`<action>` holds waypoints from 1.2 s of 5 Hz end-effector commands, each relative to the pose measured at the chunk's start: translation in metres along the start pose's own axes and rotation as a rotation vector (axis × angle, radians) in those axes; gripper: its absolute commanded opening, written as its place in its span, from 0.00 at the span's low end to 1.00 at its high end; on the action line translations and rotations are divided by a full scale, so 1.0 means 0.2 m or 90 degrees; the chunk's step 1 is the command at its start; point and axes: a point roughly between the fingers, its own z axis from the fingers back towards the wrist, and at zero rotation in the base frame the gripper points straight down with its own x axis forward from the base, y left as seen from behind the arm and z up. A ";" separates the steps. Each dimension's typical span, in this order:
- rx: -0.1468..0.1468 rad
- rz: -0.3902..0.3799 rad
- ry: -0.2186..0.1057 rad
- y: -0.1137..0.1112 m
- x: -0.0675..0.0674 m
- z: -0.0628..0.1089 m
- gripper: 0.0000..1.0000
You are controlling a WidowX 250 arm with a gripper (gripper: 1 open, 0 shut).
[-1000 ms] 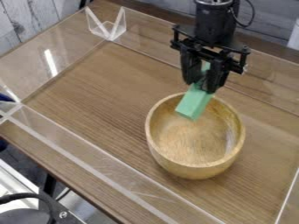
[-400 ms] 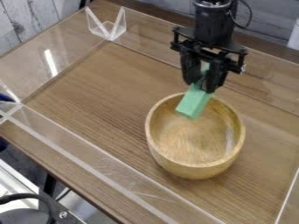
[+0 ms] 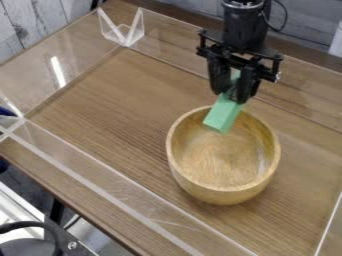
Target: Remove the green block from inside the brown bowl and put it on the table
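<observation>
Pinching the green block [image 3: 223, 116] by its top end, end effector [image 3: 239, 93] points down over brown bowl [image 3: 225, 155]; block hangs tilted (bare tabletop [image 3: 120, 110] lies leftward).

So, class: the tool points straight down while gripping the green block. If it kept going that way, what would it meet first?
Probably the brown bowl: the tool holds the green block over its back inner wall, though depth is uncertain.
</observation>
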 end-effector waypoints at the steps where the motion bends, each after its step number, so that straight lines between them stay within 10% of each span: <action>1: 0.001 0.002 -0.041 0.02 0.07 0.07 0.00; 6: 0.004 0.012 -0.042 0.07 0.14 -0.02 0.00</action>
